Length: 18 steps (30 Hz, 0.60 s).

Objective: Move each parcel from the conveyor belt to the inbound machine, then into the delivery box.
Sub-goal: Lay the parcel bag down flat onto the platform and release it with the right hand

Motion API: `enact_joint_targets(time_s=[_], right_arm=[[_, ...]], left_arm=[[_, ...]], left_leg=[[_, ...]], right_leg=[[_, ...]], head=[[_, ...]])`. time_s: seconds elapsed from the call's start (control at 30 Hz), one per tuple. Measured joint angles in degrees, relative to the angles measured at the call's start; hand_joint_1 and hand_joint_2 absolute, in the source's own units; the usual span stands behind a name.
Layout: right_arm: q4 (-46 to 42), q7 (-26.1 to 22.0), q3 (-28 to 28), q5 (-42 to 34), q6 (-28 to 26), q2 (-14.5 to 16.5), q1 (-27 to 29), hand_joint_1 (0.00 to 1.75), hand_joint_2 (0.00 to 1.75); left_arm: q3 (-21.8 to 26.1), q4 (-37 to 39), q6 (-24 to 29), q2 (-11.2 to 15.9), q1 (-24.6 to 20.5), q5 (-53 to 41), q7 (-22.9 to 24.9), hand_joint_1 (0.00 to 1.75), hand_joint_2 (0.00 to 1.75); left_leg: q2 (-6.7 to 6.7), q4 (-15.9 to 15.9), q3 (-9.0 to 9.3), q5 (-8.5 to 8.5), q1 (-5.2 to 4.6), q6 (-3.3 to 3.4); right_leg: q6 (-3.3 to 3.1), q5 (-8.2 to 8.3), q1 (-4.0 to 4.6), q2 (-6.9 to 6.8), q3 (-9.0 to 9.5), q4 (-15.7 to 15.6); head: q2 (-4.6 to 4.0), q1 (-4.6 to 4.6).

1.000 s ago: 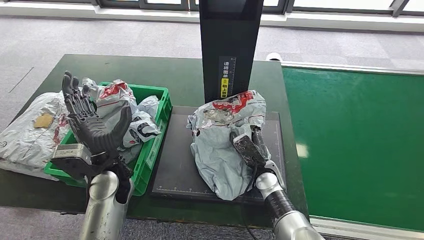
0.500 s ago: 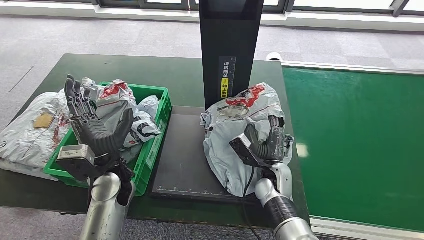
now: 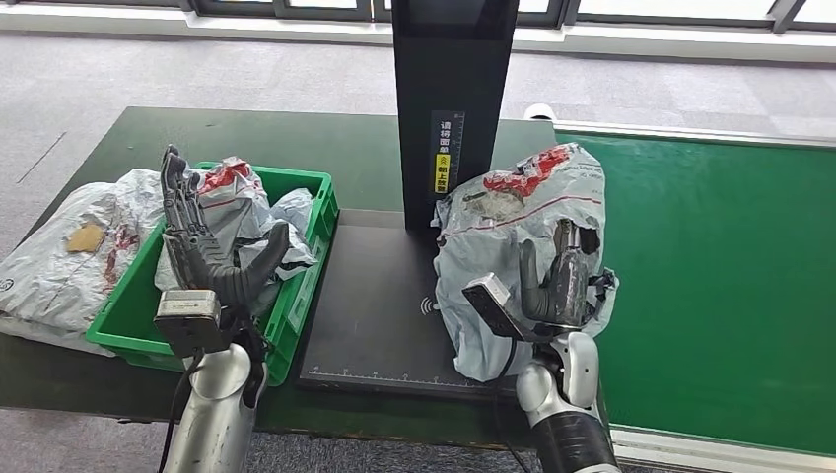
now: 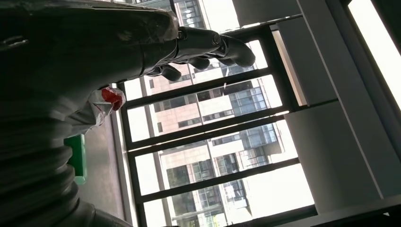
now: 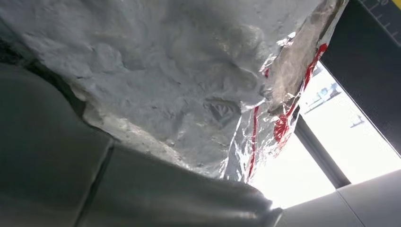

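A crumpled grey parcel (image 3: 522,222) with red print stands tilted up over the right edge of the inbound machine's black platform (image 3: 380,315). My right hand (image 3: 557,286) grips it from the near side, fingers pointing up against the bag. In the right wrist view the parcel (image 5: 189,80) lies close against my right hand (image 5: 71,179). My left hand (image 3: 212,251) is raised with its fingers spread, holding nothing, over the near part of the green delivery box (image 3: 320,212). Through the left wrist view my left hand (image 4: 213,45) shows against windows.
The machine's black column (image 3: 453,89) rises just behind the platform. Several grey parcels (image 3: 232,197) fill the green box, and another large one (image 3: 59,256) lies on the table to its left. The green conveyor belt (image 3: 710,276) runs along the right.
My right hand has raised the parcel from lying flat on the platform and carried it to the right, toward the belt. My left hand has shifted a little right.
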Motion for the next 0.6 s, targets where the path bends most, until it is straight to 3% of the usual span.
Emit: enact_joint_targets(time_s=[0.1, 0.27, 0.47, 0.6], right_arm=[[-0.3, -2.1, 0.0, -4.4, 4.8, 0.0, 0.0, 0.00, 0.00], [2.4, -9.0, -1.0, -18.4, 24.8, 0.0, -1.4, 0.00, 0.00], [5.4, -10.5, -1.7, -20.9, 28.6, 0.0, -2.6, 0.00, 0.00], [10.6, -13.0, -2.0, -24.2, 34.3, 0.0, -4.7, 0.00, 0.00]], left_arm=[[-0.3, 1.0, -0.6, -0.4, -0.2, -2.1, 0.0, 0.00, 1.75], [-0.6, 2.9, -1.5, -1.1, -1.3, -3.3, 0.0, 0.00, 1.75], [-0.7, 4.4, -1.5, -1.4, -1.9, -3.5, 0.0, 0.00, 1.75], [-1.4, 5.7, -1.5, -1.6, -2.5, -4.8, 0.0, 0.00, 1.75]], left_leg=[[-0.01, 0.0, 0.00, 0.00, 0.00, 0.00], [-0.01, 0.0, 0.00, 0.00, 0.00, 0.00], [-0.02, 0.0, -0.01, 0.00, 0.00, 0.00], [-0.01, 0.0, -0.01, 0.00, 0.00, 0.00]], right_leg=[[0.00, 0.00, 0.00, 0.01, 0.00, 0.0], [0.00, 0.00, 0.00, 0.02, 0.00, 0.0], [0.00, 0.00, 0.00, 0.01, 0.00, 0.0], [0.00, 0.00, 0.00, 0.02, 0.00, 0.0]], head=[[0.00, 0.00], [0.00, 0.00], [0.00, 0.00], [0.00, 0.00]])
